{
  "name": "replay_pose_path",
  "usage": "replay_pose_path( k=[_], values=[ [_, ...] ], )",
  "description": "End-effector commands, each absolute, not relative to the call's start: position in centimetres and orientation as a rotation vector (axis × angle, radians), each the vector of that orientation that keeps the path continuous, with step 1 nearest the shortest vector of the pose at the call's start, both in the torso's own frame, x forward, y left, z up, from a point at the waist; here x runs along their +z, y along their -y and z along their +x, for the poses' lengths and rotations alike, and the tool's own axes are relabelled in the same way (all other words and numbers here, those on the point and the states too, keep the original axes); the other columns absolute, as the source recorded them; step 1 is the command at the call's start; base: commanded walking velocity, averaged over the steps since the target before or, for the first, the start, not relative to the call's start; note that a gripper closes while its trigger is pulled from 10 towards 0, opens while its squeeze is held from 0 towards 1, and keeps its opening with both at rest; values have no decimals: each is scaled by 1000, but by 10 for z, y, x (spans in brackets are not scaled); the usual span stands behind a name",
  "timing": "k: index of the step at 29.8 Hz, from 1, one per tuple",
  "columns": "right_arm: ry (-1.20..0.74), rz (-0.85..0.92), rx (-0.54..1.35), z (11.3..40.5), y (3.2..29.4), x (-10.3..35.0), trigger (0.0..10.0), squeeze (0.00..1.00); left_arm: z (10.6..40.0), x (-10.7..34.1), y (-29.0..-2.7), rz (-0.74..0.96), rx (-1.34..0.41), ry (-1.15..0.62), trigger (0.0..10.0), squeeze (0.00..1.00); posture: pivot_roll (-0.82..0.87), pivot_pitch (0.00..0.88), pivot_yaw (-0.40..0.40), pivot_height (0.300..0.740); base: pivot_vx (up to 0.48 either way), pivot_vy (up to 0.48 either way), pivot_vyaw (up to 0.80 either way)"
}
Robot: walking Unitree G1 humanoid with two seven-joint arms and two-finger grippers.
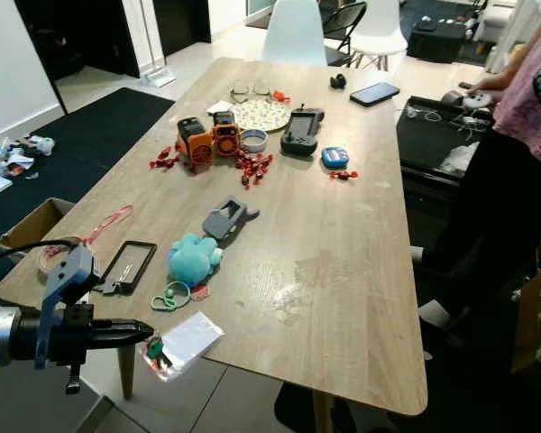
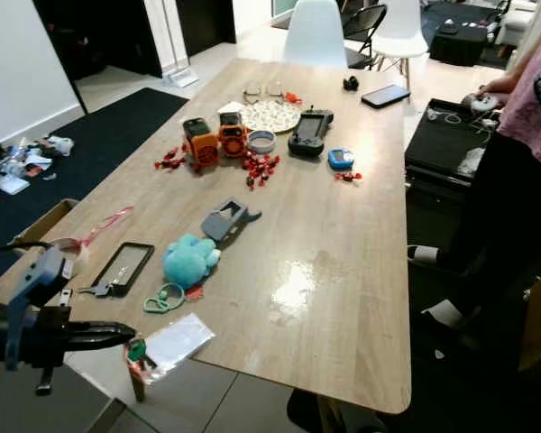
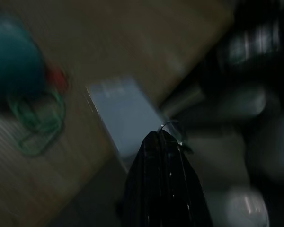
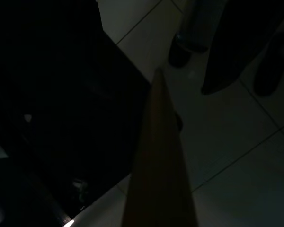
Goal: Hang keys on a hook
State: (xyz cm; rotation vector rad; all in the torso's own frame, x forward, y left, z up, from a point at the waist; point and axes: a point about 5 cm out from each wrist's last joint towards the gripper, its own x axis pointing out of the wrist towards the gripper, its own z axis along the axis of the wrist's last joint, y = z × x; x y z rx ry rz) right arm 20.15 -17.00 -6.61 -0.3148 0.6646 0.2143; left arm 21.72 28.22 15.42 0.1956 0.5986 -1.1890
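Holding the keys (image 1: 155, 350) pinched between its closed fingers, the left gripper (image 1: 142, 335) sits just off the near corner of the wooden table (image 1: 361, 271), with a clear plastic bag (image 1: 186, 341) that hangs from its fingers. So the picking up looks done, but no hook can be made out, and I judge that finding it, carrying the keys there and hanging them are all left. About the right gripper I cannot tell its state, because its wrist view is too dark.
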Motion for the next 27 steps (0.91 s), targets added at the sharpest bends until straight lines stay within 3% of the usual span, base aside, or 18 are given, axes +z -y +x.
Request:
replay_pose_path(
  k=[1, 6, 11, 13, 17, 21, 27],
  values=[
    [-685, -309, 216, 196, 170, -70, 10000, 0, 213, 151, -290, 242, -1182, -671, 0, 0, 33, 81, 11, 740, 0, 0, 0],
    [-684, -308, 215, 196, 170, -69, 10000, 0, 205, 131, -308, 381, -1131, -836, 0, 0, 34, 80, 14, 740, 0, 0, 0],
    [-684, -308, 215, 196, 170, -69, 10000, 0, 205, 126, -309, 402, -1110, -847, 0, 0, 34, 79, 14, 740, 0, 0, 0],
    [-684, -306, 213, 196, 169, -69, 10000, 0, 202, 102, -314, 509, -1073, -875, 0, 0, 32, 76, 17, 740, 0, 0, 0],
    [-684, -306, 212, 196, 169, -69, 10000, 0, 200, 84, -315, 536, -1021, -873, 0, 0, 31, 74, 18, 740, 0, 0, 0],
    [-684, -306, 213, 196, 169, -69, 10000, 0, 200, 72, -315, 515, -964, -852, 0, 0, 31, 72, 17, 740, 0, 0, 0],
    [-685, -306, 214, 195, 169, -70, 10000, 0, 194, 44, -305, 227, -818, -751, 0, 0, 30, 70, 17, 740, 0, 0, 0]
  ],
)
